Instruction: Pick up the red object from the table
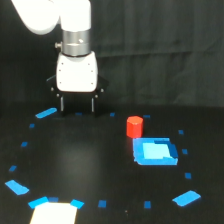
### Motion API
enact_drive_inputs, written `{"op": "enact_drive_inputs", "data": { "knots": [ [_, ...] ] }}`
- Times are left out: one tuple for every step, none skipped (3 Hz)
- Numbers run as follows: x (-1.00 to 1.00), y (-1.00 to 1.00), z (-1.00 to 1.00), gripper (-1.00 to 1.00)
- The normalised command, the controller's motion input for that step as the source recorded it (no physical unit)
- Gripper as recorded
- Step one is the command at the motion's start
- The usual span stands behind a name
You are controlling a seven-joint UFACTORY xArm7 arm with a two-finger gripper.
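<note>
Bright red-orange cylinder, blue square patch, black tabletop dotted with blue tape pieces, pale rectangle, white-bodied pincer with black fingers.

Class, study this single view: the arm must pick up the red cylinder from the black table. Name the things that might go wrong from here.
1. The gripper hangs well to the exterior view's left of the red object, so a poorly aimed approach might knock the upright cylinder over.
2. The blue square patch lies right beside it; a finger may catch its edge.
3. One view only, so depth is hard to judge.
</note>
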Motion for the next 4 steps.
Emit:
{"op": "enact_drive_inputs", "data": {
  "knots": [
    [1.00, -0.04, -0.66, 0.99],
    [0.87, -0.47, 0.14, 1.00],
    [1.00, -0.93, 0.26, 1.00],
    [1.00, -0.52, 0.07, 1.00]
  ]
}}
